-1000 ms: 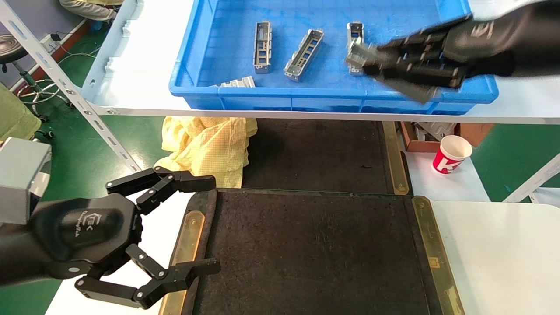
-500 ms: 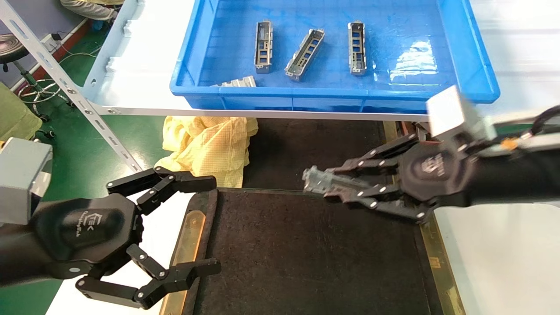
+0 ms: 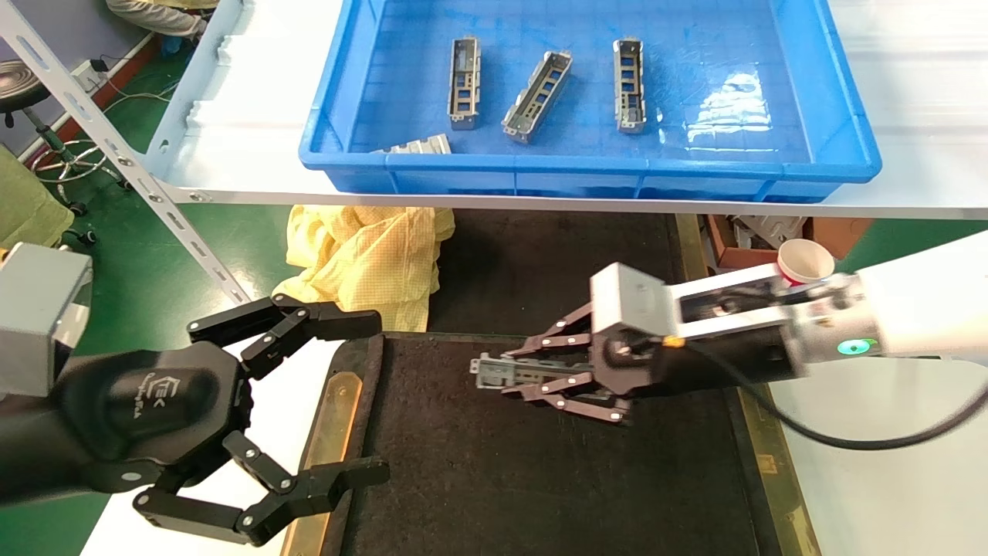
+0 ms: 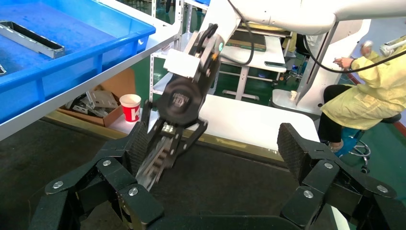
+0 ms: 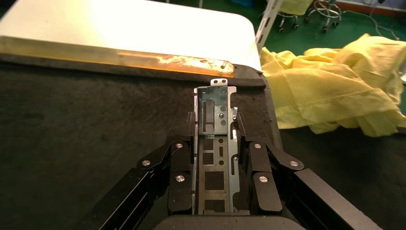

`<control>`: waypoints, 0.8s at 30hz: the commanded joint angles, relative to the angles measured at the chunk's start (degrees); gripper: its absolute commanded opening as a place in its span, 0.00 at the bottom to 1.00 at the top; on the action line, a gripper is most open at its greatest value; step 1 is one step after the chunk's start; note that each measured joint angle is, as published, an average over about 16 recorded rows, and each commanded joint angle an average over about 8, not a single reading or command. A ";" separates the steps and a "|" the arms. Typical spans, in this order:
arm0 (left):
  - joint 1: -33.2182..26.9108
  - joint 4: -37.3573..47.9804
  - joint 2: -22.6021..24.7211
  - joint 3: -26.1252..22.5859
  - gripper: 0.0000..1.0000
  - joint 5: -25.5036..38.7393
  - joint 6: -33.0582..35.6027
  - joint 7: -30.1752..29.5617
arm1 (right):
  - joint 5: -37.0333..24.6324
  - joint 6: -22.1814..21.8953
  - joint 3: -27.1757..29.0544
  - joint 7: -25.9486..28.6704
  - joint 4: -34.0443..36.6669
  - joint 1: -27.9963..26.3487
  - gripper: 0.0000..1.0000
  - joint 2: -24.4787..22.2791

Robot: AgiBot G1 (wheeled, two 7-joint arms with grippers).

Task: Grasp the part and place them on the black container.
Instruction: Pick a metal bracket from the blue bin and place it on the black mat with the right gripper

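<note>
The right hand [image 3: 540, 376] hung over the far part of the black container [image 3: 540, 479], clamped on a silver-grey metal part [image 3: 505, 371] held lengthwise between its fingers. In the right wrist view the part [image 5: 215, 143] sat squarely between the two finger pads [image 5: 181, 165], its open channel and rectangular cutouts facing the camera and its free end sticking out past the fingertips toward the container's left edge. The part did not yet touch the felt-like surface but was held well above it.

The left hand [image 3: 309, 401] hung above the container's near left corner, fingers spread wide and holding nothing, one fingertip over the brass-coloured strip [image 3: 328, 432] along that edge. From the left wrist view the right hand [image 4: 165, 143] and its blurred part [image 4: 155, 165] appeared farther off, between the left hand's own spread fingers [image 4: 294, 148].

Beyond the container, on the raised white shelf [image 3: 231, 116], stood a blue plastic bin [image 3: 834, 100] with three more parts [image 3: 538, 95] lying side by side and well apart from each other; a fourth piece [image 3: 421, 144] lay against the bin's near wall. Between shelf and container, a crumpled yellow garment [image 3: 370, 259] lay off the container's far left corner. A red-and-white paper cup [image 3: 803, 259] stood off the far right corner, partly behind the right arm.
</note>
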State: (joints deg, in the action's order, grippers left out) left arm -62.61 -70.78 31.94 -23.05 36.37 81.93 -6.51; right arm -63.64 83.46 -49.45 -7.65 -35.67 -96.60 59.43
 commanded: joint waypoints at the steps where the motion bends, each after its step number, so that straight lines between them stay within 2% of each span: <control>1: 0.00 0.00 0.00 0.00 1.00 0.00 0.00 0.00 | -0.52 -0.99 -0.28 -1.61 1.87 0.38 0.00 2.04; 17: 0.00 0.00 0.00 0.00 1.00 0.00 0.00 0.00 | -3.34 -6.78 -1.95 -12.75 19.96 -0.22 0.00 16.19; 24: 0.00 0.00 0.00 0.00 1.00 0.00 0.00 0.00 | -2.76 -11.24 -2.72 -14.30 21.15 1.56 0.00 18.60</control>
State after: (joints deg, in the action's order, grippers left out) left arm -62.61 -70.78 31.94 -23.06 36.37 81.93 -6.51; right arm -66.20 71.53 -52.45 -21.32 -15.71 -94.80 77.75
